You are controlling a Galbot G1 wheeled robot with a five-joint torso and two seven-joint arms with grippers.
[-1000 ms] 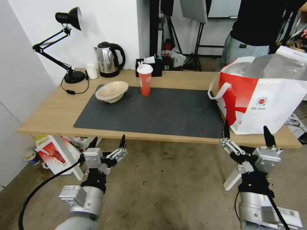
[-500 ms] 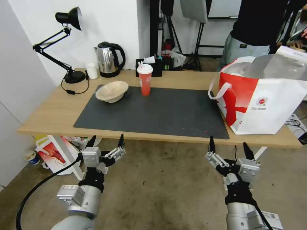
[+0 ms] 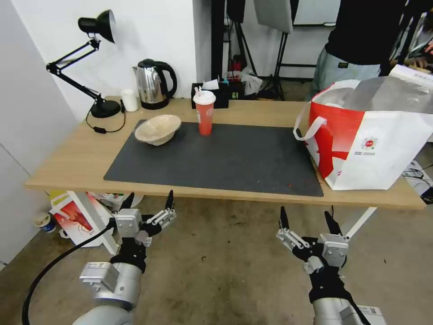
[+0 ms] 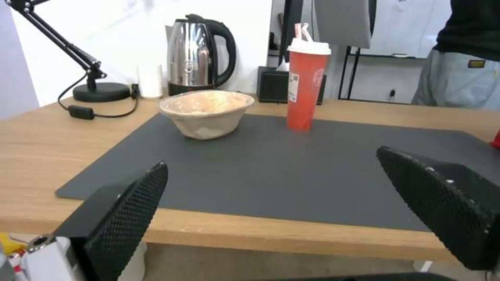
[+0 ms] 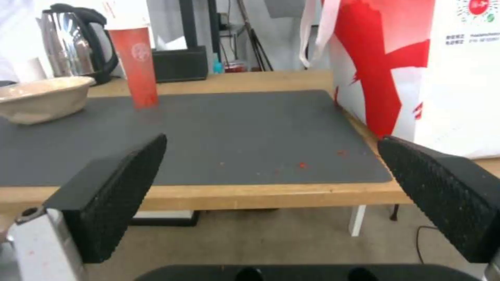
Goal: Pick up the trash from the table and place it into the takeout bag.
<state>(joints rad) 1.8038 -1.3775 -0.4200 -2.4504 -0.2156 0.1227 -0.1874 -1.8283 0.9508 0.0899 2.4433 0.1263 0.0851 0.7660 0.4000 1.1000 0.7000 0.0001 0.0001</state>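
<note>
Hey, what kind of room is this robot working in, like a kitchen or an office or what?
Probably a lab or studio staged as an office desk: a light-wood table with desk lamp and kettle, black equipment stands behind it, and a bare concrete floor.

The scene is bright and evenly lit, with soft light and no hard shadows. A faint shadow lies under the beige bowl [image 3: 158,129] on the dark mat [image 3: 216,158]. The kettle [image 3: 153,84] shows bright reflections, and the silver lining of the takeout bag [image 3: 370,135] has a pale glare. In the right wrist view the red cup [image 5: 136,66] and the wall behind it look washed out. Both wrist views are a little soft.
</note>
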